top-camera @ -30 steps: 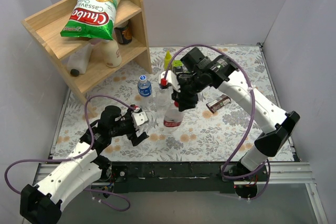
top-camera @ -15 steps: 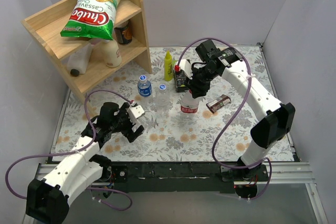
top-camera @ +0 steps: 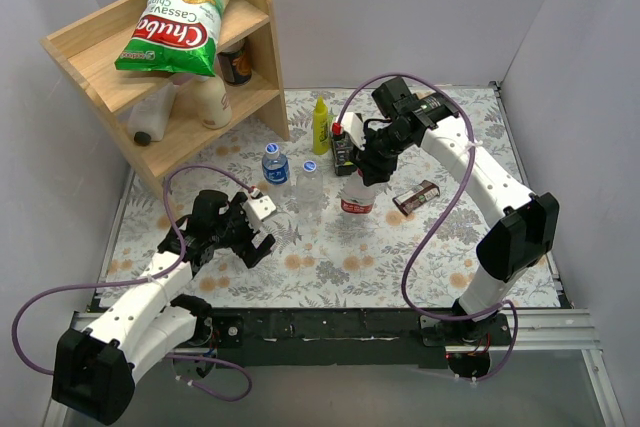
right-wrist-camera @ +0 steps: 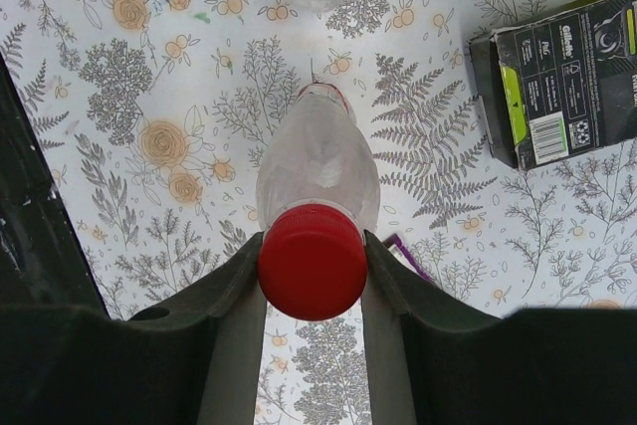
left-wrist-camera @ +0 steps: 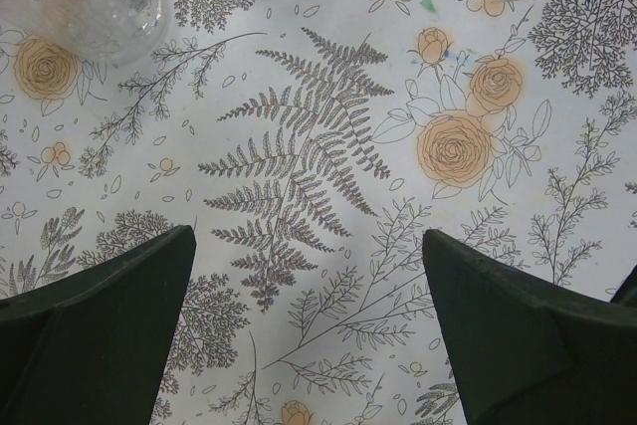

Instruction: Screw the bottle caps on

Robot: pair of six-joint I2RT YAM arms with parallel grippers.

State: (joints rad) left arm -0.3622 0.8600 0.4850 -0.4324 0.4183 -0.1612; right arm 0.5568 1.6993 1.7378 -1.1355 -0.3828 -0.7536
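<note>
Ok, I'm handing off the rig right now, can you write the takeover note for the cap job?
Left end effector: open, empty, over the mat near the unlabelled bottle.
Right end effector: shut on the red cap, which sits on the red-labelled bottle beside the black box.
Done: blue-labelled bottle looks capped.
Left: finish turning the red cap (tightness can't be judged). The unlabelled bottle appears capped.

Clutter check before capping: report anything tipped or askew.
A small dark package lies askew right of the red-capped bottle. The chips bag overhangs the wooden shelf's top, and a white bottle lies tipped on its lower level.
</note>
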